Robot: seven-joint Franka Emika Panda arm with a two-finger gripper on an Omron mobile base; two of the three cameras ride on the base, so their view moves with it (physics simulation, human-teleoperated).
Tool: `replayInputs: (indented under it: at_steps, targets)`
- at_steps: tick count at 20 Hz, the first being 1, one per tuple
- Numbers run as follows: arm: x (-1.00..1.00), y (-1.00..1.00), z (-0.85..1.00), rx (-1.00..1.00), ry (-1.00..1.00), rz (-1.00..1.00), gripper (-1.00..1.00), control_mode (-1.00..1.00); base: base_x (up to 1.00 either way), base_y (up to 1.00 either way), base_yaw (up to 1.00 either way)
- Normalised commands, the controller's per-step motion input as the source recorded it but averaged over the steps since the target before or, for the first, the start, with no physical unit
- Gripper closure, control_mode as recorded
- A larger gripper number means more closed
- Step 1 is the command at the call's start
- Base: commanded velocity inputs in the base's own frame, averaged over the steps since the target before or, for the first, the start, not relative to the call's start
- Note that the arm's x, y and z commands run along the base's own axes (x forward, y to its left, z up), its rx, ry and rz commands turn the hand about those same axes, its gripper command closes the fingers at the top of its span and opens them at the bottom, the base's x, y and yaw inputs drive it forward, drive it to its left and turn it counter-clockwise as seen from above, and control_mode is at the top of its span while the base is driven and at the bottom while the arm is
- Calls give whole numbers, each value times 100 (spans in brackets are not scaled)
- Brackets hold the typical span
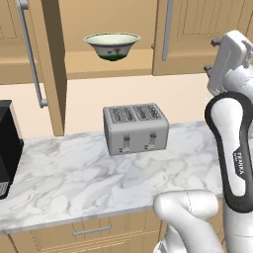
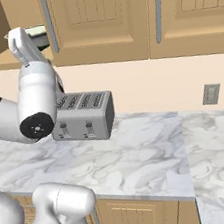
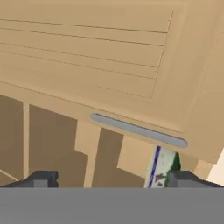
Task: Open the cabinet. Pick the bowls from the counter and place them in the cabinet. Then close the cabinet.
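While the end effector (image 3: 107, 179) stands spread and empty, one toaster (image 1: 135, 128) sits on the counter (image 1: 74, 183); beyond, one bowl (image 1: 112, 46) rests inside the open cabinet (image 1: 52, 64), half hidden by the door (image 3: 100, 57) in the hand view.

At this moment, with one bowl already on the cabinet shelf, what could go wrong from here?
1. The cream bowl with painted outside and green foot sits near the shelf's front edge; the light-wood cabinet door could clip it if swung shut carelessly.
2. The open gripper is tilted close to the closed right-hand door's silver bar handle; a misaligned grasp could slip off it.
3. The grey four-slot toaster stands below on the white marbled counter; a low arm sweep may knock it.
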Motion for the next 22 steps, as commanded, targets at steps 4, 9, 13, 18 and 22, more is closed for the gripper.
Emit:
replayInputs:
  at_steps: [4, 9, 13, 18, 22]
  targets:
    - [-100, 3, 23, 0, 22, -10, -100, -100, 0, 0, 0]
    - [-100, 21, 12, 0, 14, -11, -100, -100, 0, 0, 0]
    - [-100, 30, 0, 0, 1, -11, -100, -100, 0, 0, 0]
    - [-68, 45, 4, -4, -9, -13, -100, -100, 0, 0, 0]
    - [-43, 54, 3, -6, -6, -23, -100, -100, 0, 0, 0]
